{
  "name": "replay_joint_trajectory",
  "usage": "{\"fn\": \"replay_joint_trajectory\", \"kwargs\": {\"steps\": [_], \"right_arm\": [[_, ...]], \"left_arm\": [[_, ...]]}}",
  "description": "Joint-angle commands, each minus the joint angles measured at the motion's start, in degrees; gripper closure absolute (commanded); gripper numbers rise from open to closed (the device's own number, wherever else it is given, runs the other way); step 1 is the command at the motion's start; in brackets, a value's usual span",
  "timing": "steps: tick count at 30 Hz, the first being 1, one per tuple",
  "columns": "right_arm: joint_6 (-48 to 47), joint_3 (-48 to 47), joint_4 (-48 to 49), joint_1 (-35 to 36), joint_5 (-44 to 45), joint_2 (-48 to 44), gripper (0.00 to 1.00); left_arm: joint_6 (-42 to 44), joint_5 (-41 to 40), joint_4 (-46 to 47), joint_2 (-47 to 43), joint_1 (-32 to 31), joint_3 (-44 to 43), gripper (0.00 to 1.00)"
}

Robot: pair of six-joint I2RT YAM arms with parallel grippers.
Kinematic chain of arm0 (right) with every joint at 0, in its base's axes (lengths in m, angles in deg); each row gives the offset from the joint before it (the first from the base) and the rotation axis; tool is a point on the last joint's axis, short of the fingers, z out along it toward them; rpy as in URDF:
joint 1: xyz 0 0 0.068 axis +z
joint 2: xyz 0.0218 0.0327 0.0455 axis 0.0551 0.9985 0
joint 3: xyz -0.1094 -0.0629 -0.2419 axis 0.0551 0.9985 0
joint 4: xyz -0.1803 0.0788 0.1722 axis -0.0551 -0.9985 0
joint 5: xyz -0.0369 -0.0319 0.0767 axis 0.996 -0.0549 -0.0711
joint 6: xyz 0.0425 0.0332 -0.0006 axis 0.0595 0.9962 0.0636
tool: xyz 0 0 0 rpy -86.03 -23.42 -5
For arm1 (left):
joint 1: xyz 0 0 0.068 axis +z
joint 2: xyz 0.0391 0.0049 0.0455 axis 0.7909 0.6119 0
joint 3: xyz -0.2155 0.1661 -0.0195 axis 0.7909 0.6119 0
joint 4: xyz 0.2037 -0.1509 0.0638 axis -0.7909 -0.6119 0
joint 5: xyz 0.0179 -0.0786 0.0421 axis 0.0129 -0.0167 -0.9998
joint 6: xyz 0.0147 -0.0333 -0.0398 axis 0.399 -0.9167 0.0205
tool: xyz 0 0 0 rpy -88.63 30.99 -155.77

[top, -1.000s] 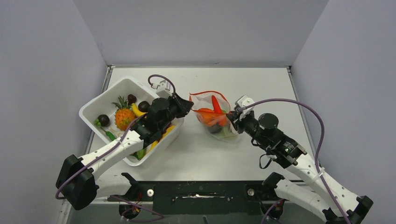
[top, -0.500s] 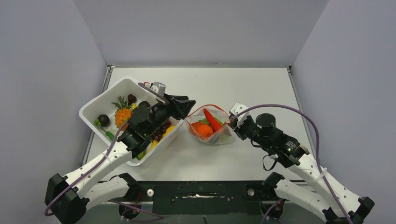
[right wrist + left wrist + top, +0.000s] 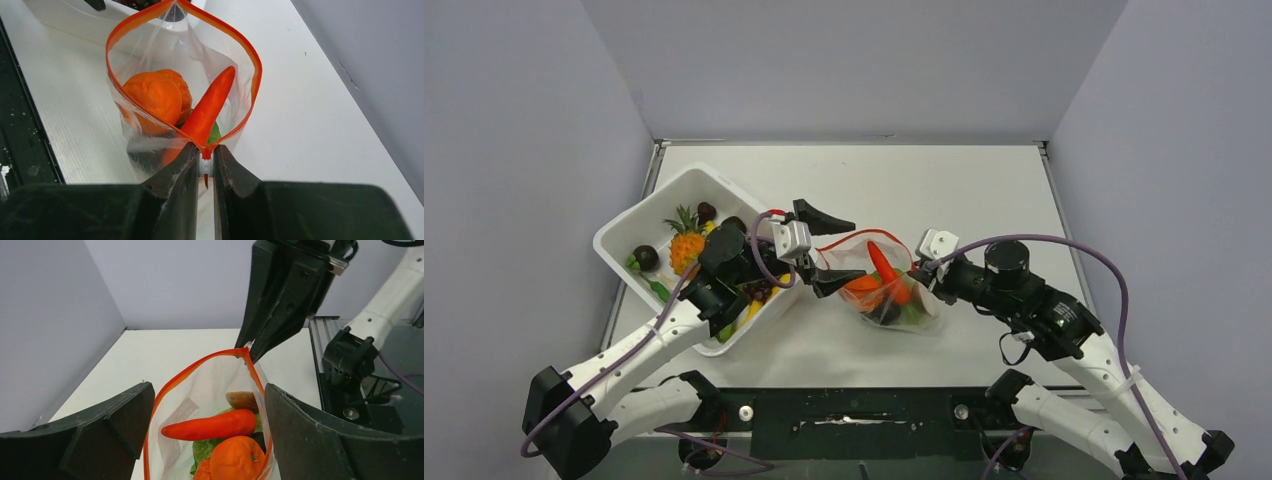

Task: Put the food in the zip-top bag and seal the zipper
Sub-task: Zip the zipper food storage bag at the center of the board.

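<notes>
Left gripper: your left jaws are spread wide, one finger on each side of the bag's mouth at the end nearest the tub. They grip nothing.
Right gripper: your right jaws are pressed together, pinching the corner of the bag where the two sides of the red strip meet.
Zip-top bag: it sits on the tabletop between your two grippers, just right of the tub. Its bottom rests on the surface and its mouth is raised.
Zipper: it is unsealed. In your right wrist view the red-orange strip bows out into a teardrop loop, so the mouth stands open.
Carrot: it is inside the bag, lying on a slant across the other pieces.
Orange: it is inside the bag, right beside the carrot.
Lettuce: a green leaf shows under the carrot, inside the bag.
Dark piece: it lies low in the bag, and you cannot tell which food it is.
Tub: it is white and set at an angle on the left of the tabletop. Your left arm crosses its near right corner.
Pineapple: it is in the tub, near the middle.
Plum: it is in the tub, behind the pineapple, to its right.
Other food in the tub: yellow and dark bits are partly hidden under your left arm and cannot be made out.
</notes>
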Motion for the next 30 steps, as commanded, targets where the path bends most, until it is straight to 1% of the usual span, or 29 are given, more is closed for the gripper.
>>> {"fn": "replay_joint_trajectory", "kwargs": {"steps": [1,6,9,12,17,19,23,30], "right_arm": [[-3.5,-5.4,-0.7,-0.2,-5.4,0.2,1.0],[-4.6,-7.4,-2.9,-0.2,-7.7,2.5,1.0],[-4.4,-7.4,-1.6,-0.1,-8.8,2.9,1.0],[-4.4,-7.5,0.1,-0.1,-8.8,3.1,1.0],[-4.9,-8.7,0.8,-0.1,-10.6,4.0,1.0],[-5.6,-9.0,0.3,-0.1,-11.3,4.4,1.0],[-5.9,-9.0,-0.1,-0.1,-11.8,4.7,1.0],[-6.1,-8.4,0.1,-0.1,-12.1,3.6,1.0]], "left_arm": [[4.7,10.4,2.1,0.9,-0.2,-5.0,0.17],[8.2,18.2,-5.2,4.8,-0.6,-10.0,0.16],[8.3,21.0,-6.5,6.9,-1.6,-11.1,0.16],[8.8,20.3,-7.3,8.3,-3.5,-11.6,0.14],[16.5,15.5,-15.3,12.3,-6.3,-14.8,0.14],[18.3,13.2,-16.0,13.4,-6.9,-15.4,0.14],[22.2,10.9,-17.6,15.3,-7.5,-16.1,0.18],[24.1,11.8,-18.2,15.8,-7.5,-15.7,0.24]]}}
